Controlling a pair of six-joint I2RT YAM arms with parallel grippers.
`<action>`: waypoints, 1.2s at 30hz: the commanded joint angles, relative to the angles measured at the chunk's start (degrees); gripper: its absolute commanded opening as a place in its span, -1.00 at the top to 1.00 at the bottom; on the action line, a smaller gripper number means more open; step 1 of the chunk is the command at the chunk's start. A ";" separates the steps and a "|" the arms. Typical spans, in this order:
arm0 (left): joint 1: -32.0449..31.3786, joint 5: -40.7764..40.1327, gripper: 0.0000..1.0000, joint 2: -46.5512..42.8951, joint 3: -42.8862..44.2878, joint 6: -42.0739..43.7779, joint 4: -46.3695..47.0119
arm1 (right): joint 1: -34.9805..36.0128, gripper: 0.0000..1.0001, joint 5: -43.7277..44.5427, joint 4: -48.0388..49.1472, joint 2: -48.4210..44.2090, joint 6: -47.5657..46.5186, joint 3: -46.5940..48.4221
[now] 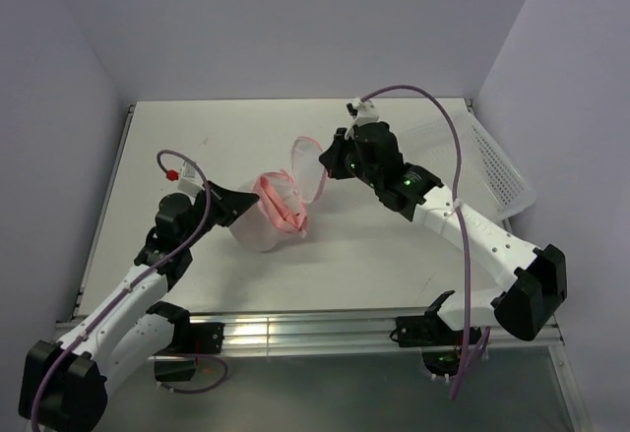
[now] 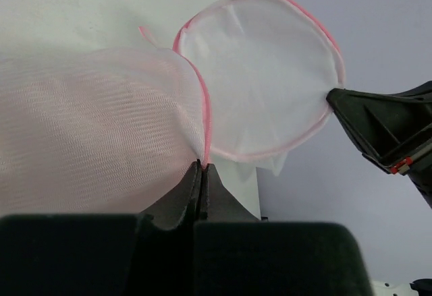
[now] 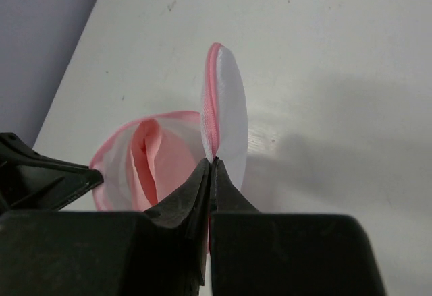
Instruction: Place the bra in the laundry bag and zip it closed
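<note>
Left gripper [image 2: 202, 169] clamped on laundry bag [image 2: 88, 121] rim, right gripper [image 3: 212, 166] pinching open lid [image 3: 226, 114] edge — keep both taut. Bra [image 3: 154, 168] sits inside bag mouth. You swing lid flat over mouth, pink fabric clear of zipper [image 3: 210, 100] — then zip round.

No writing or label is readable anywhere.
</note>
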 commanded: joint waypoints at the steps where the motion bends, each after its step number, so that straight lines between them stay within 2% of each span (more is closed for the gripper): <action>1: 0.30 -2.19 0.99 0.67 1.99 2.85 -4.13 | 0.48 1.00 -0.06 3.73 -2.29 -0.88 3.49; 3: 0.48 0.26 1.00 6.01 1.20 2.16 -0.90 | 0.04 1.00 2.31 -1.51 3.31 -2.90 6.57; 5: 0.48 2.19 1.00 7.45 0.14 1.02 1.22 | -0.40 1.00 3.55 -7.85 5.72 -3.78 12.63; 8: 0.30 1.16 1.00 3.08 1.36 1.45 -1.21 | 0.13 1.00 1.46 -4.37 -1.99 -2.91 9.31; 9: 0.30 -1.20 1.00 0.28 2.06 3.19 -3.32 | 0.48 1.00 0.83 -5.93 -5.14 -2.82 9.74; 11: 0.30 -3.50 1.00 -0.80 3.65 5.05 -8.42 | 1.09 1.00 0.65 -7.43 -7.01 -2.91 12.38; 13: 0.39 -5.26 1.00 0.85 2.08 5.67 -7.75 | 1.53 1.00 -1.18 -6.22 -7.11 -2.29 12.74; 14: 0.47 -4.31 1.00 2.60 1.20 5.24 -5.99 | 1.45 1.00 -2.06 -5.60 -5.63 -2.03 13.17; 17: 0.39 -0.10 1.00 9.99 -2.23 2.34 1.20 | -0.91 1.00 -2.16 -5.33 6.57 -1.42 17.64; 18: 0.13 1.05 1.00 9.48 -3.11 0.68 2.80 | -1.71 1.00 -1.55 -7.59 12.43 -1.59 20.36; 20: -2.24 -1.47 1.00 5.46 -3.12 1.01 -1.29 | -2.33 1.00 -0.41 -8.76 13.81 -2.37 20.21; 21: -2.86 -2.88 1.00 0.30 -2.59 1.19 -3.67 | -2.24 1.00 -0.23 -5.71 10.59 -1.94 16.20; 24: -3.74 -4.39 1.00 -5.89 -3.11 0.14 -7.29 | -2.07 1.00 -1.63 -2.00 5.39 -0.27 12.56; 26: -3.57 -6.14 1.00 -4.51 -3.73 1.18 -8.43 | -2.07 1.00 -2.16 -3.21 7.55 -0.97 15.01; 28: -3.65 -1.78 1.00 -1.17 -5.39 -1.26 -4.60 | -2.16 1.00 -1.38 -10.65 15.28 -1.76 22.29; 29: -5.57 -0.45 1.00 -1.86 -6.10 -3.80 -1.96 | -1.46 1.00 -0.76 -12.43 15.74 -2.55 21.97; 32: -8.58 -4.82 0.99 -6.67 -7.24 -5.31 -4.13 | -1.10 1.00 -1.45 -1.42 8.74 -0.28 12.15; 36: -8.58 -5.45 1.00 -6.61 -7.51 -4.53 -6.41 | -1.19 1.00 -1.28 -6.11 14.59 -1.32 17.04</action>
